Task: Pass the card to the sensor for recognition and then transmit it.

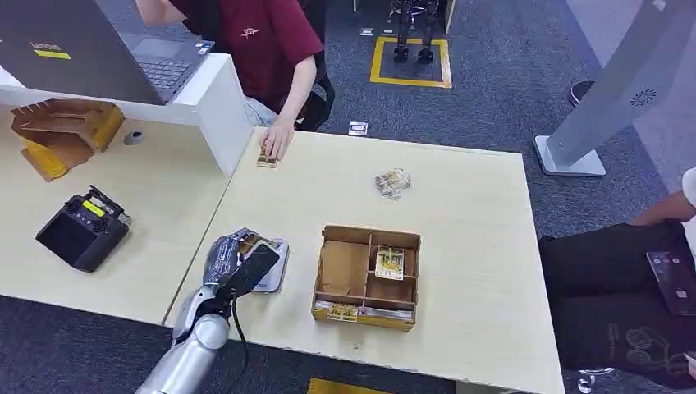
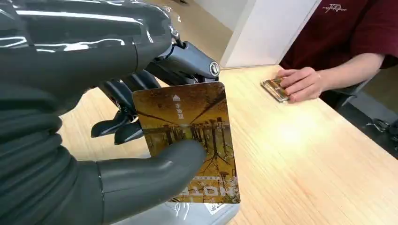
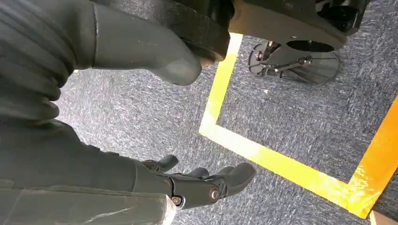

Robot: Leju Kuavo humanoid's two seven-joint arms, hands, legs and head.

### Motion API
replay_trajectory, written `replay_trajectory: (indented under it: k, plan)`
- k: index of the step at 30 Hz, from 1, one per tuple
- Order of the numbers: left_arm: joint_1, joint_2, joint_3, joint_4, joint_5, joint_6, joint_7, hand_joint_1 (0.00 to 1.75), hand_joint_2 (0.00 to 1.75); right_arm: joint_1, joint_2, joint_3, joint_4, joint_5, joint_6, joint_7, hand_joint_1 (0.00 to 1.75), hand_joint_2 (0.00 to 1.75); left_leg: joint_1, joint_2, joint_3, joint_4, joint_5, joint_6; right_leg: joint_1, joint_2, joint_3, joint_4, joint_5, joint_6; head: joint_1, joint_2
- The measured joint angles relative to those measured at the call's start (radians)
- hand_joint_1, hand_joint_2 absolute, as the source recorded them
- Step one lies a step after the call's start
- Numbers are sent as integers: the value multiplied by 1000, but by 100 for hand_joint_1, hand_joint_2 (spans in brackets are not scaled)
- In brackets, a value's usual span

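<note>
Pinching the yellow-brown picture card [image 2: 190,140] between thumb and fingers [image 2: 119,124], my left hand [image 1: 236,261] holds it just above the grey flat sensor pad [image 1: 273,277] on the pale wooden counter [image 1: 460,213]. My right hand [image 3: 187,183] hangs over grey carpet [image 3: 300,122], fingers loosely spread, holding nothing.

Left hand [image 1: 232,261] holds a dark card [image 1: 254,266] over the grey sensor [image 1: 272,273] at the near-left table [image 1: 460,205] edge. Wooden tray [image 1: 367,277] just right, cards inside. Far side: person's hand [image 1: 277,139] on a small card stack [image 1: 267,160].
</note>
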Motion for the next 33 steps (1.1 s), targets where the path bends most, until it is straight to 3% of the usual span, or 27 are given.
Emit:
replay_trajectory:
  k: [19,33]
  plan:
    - [10,10,26,13,-93,51,28,175,175,0,0,-1,0,7,1,0,0,175,0,0,0,0,0,0,0,0,0,0,0,0,0,0]
    - [-5,-3,53,110,-184,98,51,175,175,-3,0,-1,0,26,5,3,0,175,0,0,2,0,0,0,0,0,2,0,0,0,0,0]
